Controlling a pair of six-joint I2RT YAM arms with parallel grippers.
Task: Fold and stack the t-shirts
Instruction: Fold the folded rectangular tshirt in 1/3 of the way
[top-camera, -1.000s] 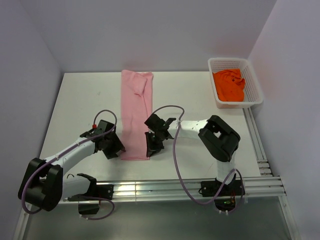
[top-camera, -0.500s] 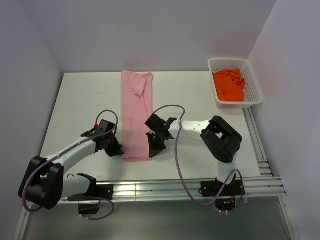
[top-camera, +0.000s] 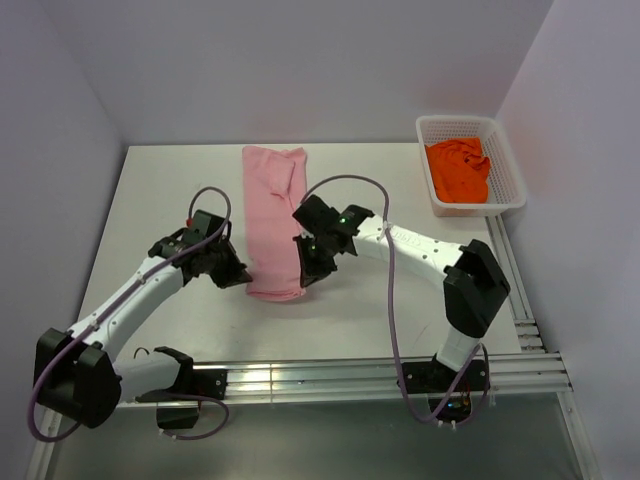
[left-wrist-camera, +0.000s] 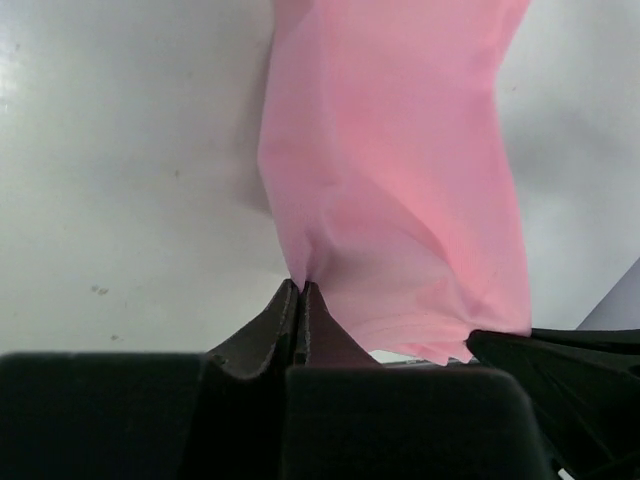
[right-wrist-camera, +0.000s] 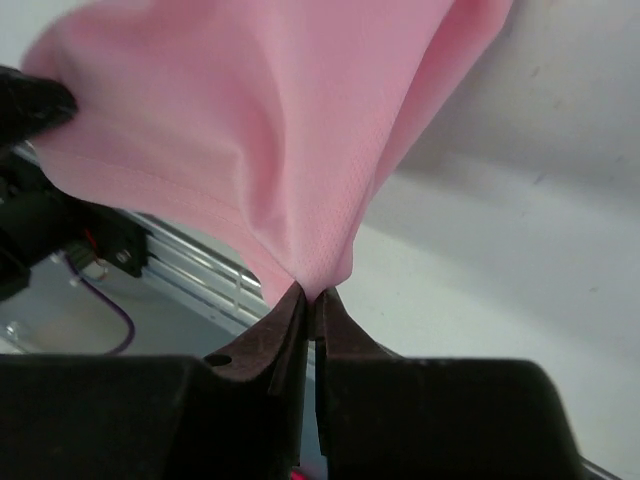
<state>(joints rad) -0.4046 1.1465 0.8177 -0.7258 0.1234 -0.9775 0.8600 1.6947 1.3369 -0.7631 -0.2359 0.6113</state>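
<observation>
At the near corners of the pink t-shirt (top-camera: 270, 200), cloth is clamped by the left gripper (top-camera: 238, 276) and right gripper (top-camera: 305, 276), presumably for folding.

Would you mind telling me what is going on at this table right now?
Both arms are handling the pale pink cloth t-shirt, which lies as a long narrow strip on the white table. The left gripper and right gripper are each shut on a near corner, and that end looks raised. The bright orange t-shirt sits crumpled in the white plastic basket.
</observation>
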